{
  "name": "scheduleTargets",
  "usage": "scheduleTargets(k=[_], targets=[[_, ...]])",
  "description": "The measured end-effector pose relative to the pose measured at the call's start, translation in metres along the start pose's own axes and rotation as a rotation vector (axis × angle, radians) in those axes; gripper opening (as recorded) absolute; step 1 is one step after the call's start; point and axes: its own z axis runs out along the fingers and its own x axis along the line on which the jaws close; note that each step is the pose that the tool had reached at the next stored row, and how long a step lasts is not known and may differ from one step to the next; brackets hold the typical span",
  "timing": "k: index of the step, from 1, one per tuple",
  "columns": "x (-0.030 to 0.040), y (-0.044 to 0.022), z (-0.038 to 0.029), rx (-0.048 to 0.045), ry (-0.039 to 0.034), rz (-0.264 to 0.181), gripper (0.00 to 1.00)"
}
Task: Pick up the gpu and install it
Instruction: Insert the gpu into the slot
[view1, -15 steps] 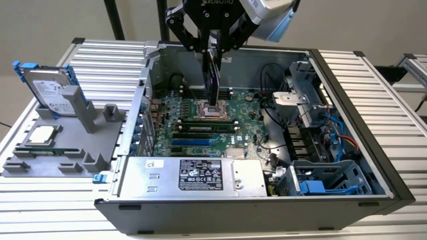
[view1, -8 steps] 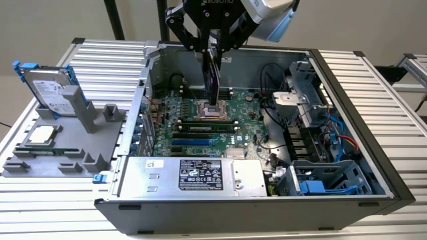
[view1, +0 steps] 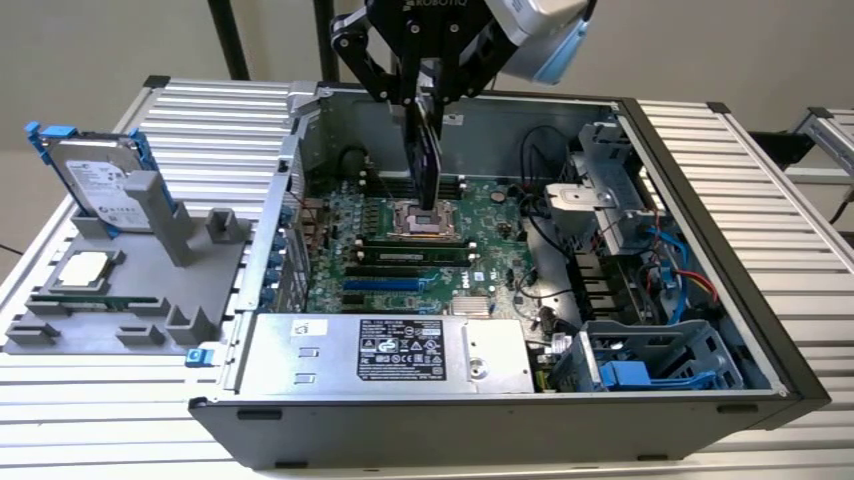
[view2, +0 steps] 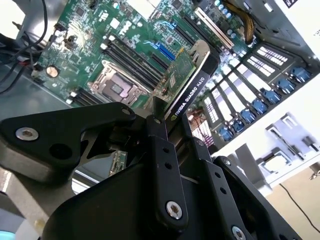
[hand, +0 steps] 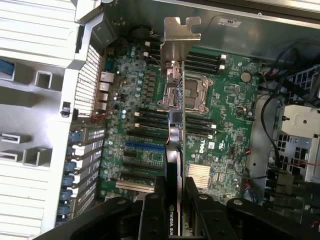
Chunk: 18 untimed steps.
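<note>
Your gripper (view1: 427, 95) is shut tight on the gpu (view1: 430, 160). Its two fingers (hand: 152, 210) pinch the flat sides of the card near the middle of its length, so the thin card cannot slip or swing.

The gpu is held with its long way about level over the case (view1: 694, 200). The silver bracket (hand: 181, 35) is at the end toward the far wall of the case. I think it is held this way because you grabbed the long edge that was free to reach.

The case lies on its side with the open side up. That lets your arm come in from above. The board lies flat at the bottom, so all its parts face you.

In the exterior view the near end of the card is just over the socket (view1: 434, 222). It seems not to touch it. The long slots (hand: 145, 145) lie beside that spot and have no card in them, so the gpu is not in yet.

The drive (view1: 100, 185) leans in the grey stand (view1: 147, 300), well apart from the case.
</note>
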Motion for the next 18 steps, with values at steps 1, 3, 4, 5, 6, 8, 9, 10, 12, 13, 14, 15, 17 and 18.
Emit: scheduleTargets(k=[1,3,4,5,6,8,9,10,12,13,14,15,17,18], targets=[[0.0,0.0,0.0,0.0,0.0003,-0.004,0.0],[0.0,0.0,-0.0001,-0.0001,0.0008,-0.011,0.0],[0.0,0.0,-0.0002,-0.0002,0.001,-0.015,0.0],[0.0,0.0,-0.0002,-0.0004,0.0012,-0.019,0.0],[0.0,0.0,-0.0002,-0.0005,0.0014,-0.024,0.0],[0.0,0.0,-0.0002,-0.0007,0.002,-0.033,0.0],[0.0,0.0,-0.0003,-0.0008,0.0022,-0.037,0.0],[0.0,0.0,-0.0003,-0.001,0.0025,-0.042,0.0],[0.0,0.0,-0.0003,-0.0012,0.003,-0.052,0.0],[0.0,0.0,-0.0003,-0.0013,0.0033,-0.056,0.0],[0.0,0.0,-0.0003,-0.0015,0.0036,-0.061,0.0],[0.0,0.0,-0.0003,-0.0016,0.0039,-0.067,0.0],[0.0,0.0,-0.0004,-0.0019,0.0045,-0.077,0.0],[0.0,0.0,-0.0004,-0.002,0.0048,-0.083,0.0]])
